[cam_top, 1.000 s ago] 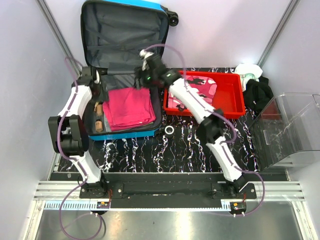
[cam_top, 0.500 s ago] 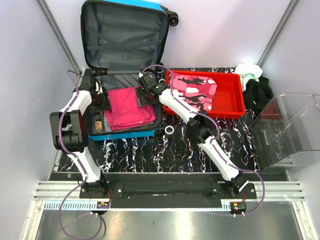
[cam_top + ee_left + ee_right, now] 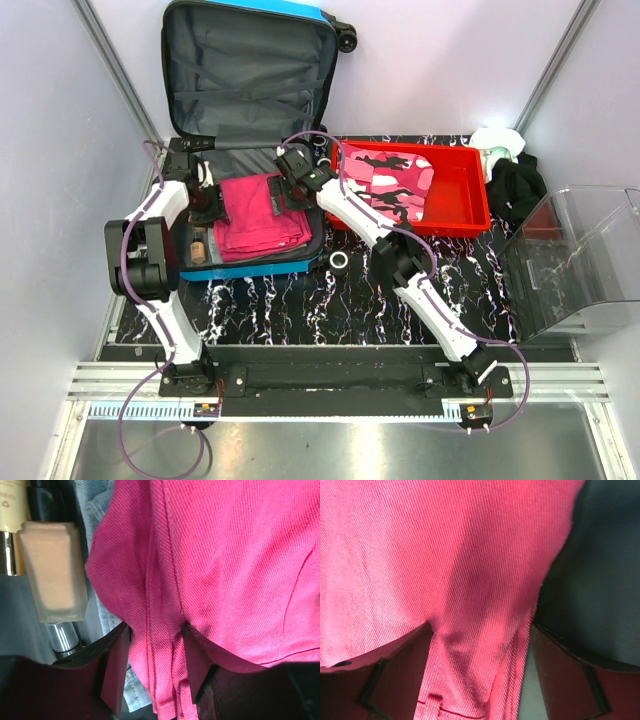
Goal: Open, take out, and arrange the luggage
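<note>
The luggage (image 3: pixel 245 70), a bright blue suitcase, lies open at the back left with its lid propped up. A folded pink garment (image 3: pixel 262 215) lies in its lower half. My left gripper (image 3: pixel 208 205) is at the garment's left edge. In the left wrist view the gripper (image 3: pixel 155 665) is closing on a bunched fold of the pink garment (image 3: pixel 225 555). My right gripper (image 3: pixel 290 188) is at the garment's upper right edge. In the right wrist view the gripper (image 3: pixel 480 670) is open, its fingers straddling the pink garment (image 3: pixel 445 555), with a gap on the right side.
A beige bottle (image 3: pixel 52 570) and blue denim (image 3: pixel 95 510) lie beside the garment in the case. A red tray (image 3: pixel 470 215) with a pink camouflage cloth (image 3: pixel 390 180) stands to the right. A tape roll (image 3: pixel 340 261) lies by the case's front right corner; black cloth (image 3: pixel 515 185) and a clear bin (image 3: pixel 580 260) are further right.
Both grippers have come down from the suitcase's hinge area onto the pink garment, left at its left edge and right at its upper right edge. The garment's edges are slightly bunched.
</note>
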Robot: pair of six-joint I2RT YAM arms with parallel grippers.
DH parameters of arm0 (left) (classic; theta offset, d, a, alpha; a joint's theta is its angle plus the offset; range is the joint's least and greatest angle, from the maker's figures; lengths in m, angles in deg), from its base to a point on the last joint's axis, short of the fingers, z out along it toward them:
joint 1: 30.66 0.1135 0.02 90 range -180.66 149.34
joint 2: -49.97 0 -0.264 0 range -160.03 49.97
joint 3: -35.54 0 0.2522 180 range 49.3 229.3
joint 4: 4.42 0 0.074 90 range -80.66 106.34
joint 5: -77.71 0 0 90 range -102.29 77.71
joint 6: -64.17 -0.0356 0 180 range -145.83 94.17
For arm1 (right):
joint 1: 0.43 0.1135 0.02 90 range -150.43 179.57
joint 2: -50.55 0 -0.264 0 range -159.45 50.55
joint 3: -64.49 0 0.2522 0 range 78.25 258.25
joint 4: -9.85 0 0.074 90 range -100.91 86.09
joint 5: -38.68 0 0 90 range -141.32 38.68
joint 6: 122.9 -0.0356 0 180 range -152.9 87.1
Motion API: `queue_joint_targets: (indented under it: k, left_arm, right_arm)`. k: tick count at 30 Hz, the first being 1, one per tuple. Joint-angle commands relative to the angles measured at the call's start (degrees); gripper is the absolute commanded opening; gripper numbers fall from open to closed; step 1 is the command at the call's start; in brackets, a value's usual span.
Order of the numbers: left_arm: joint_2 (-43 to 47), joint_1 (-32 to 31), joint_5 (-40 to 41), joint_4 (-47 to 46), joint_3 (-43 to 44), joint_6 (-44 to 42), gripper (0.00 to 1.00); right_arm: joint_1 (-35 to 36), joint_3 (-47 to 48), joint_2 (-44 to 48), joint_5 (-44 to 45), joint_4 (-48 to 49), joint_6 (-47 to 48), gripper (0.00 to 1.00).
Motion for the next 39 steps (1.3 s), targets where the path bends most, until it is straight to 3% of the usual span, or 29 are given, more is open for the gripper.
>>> queue_joint_targets:
  k: [1,5,8,9,13,15,19,27,39]
  left_arm:
    - [-3.1,-0.9,-5.6,-0.9,1.4,-0.4,0.49]
    - [-3.5,-1.5,-8.4,-1.3,1.9,-0.4,0.44]
    - [-3.2,-1.7,-13.3,-1.6,2.3,-0.2,0.29]
    - [-3.2,-1.8,-14.0,-1.6,2.4,-0.1,0.2]
    - [-1.9,-1.8,-15.7,-1.8,1.5,-0.8,0.07]
    - [-1.5,-1.8,-16.8,-1.8,1.1,-1.1,0.0]
    - [-0.6,-1.7,-17.8,-1.8,1.2,-1.3,0.0]
    - [5.4,-1.7,-18.7,-1.0,3.9,-1.2,0.0]
    - [5.8,-1.4,-20.2,4.1,12.3,-0.9,0.0]
  right_arm:
    - [-0.9,0.7,-6.0,-1.8,-6.4,0.1,0.88]
    - [-0.9,0.3,-6.0,-4.2,-6.1,0.0,0.79]
    - [-0.9,0.3,-5.7,-6.8,-5.7,-1.4,0.67]
    - [-0.9,0.3,-5.4,-7.3,-5.6,-2.1,0.63]
    - [-0.9,-0.2,-3.6,-8.9,-4.5,-2.6,0.32]
    - [-1.0,-0.3,-2.6,-10.0,-3.7,-3.0,0.22]
    - [-1.0,-0.1,-0.7,-11.8,-2.3,-3.7,0.0]
    - [-1.0,0.8,5.1,-10.6,0.9,-3.3,0.0]
    - [-1.0,0.8,13.7,-6.5,6.4,-0.8,0.0]
